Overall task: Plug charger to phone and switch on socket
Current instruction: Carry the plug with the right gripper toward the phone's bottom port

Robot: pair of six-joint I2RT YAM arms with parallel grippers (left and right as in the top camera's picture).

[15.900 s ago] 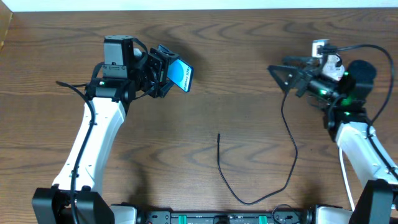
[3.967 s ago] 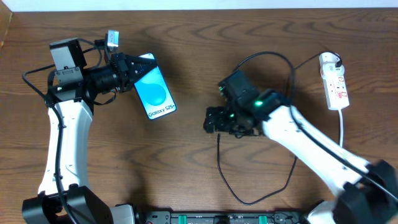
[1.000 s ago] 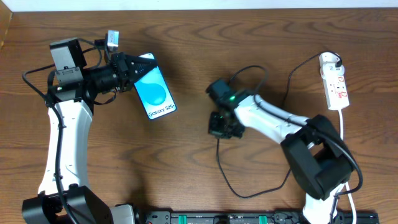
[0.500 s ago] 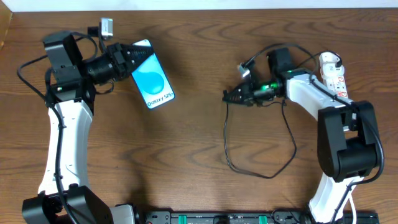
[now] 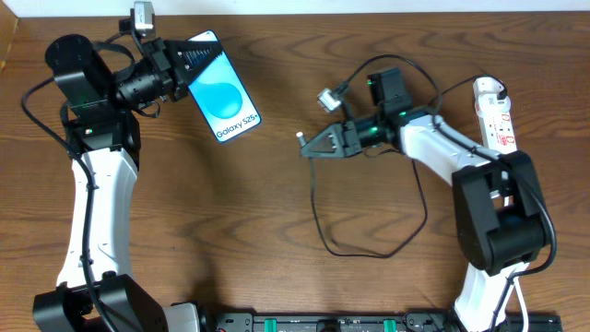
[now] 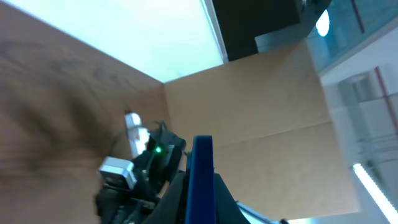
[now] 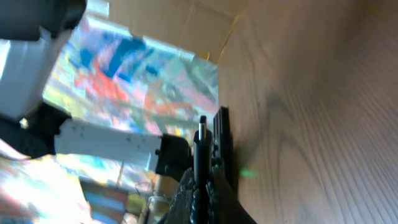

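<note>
My left gripper (image 5: pixel 187 63) is shut on the top end of the phone (image 5: pixel 223 92) and holds it tilted above the far left of the table, its light-blue screen facing up. In the left wrist view the phone (image 6: pixel 202 177) shows edge-on between the dark fingers (image 6: pixel 175 198) of that gripper (image 6: pixel 202 190). My right gripper (image 5: pixel 315 146) is shut on the charger's connector tip (image 5: pixel 300 137), which points left toward the phone. The charger cable (image 5: pixel 318 221) hangs down and loops across the table. In the right wrist view the tip (image 7: pixel 200 149) sticks out past the right gripper (image 7: pixel 202 183). The white socket (image 5: pixel 495 118) lies at the far right.
The charger cable also passes under the right arm (image 5: pixel 433 143) toward the socket. The socket's white cord (image 5: pixel 505 198) runs down the right side. The left arm (image 5: pixel 101 194) stretches along the left side. A black rail (image 5: pixel 323 323) runs along the table's front edge.
The right gripper has carried the charger tip up off the table and then left toward the phone. The left gripper has raised the phone toward the far edge.
</note>
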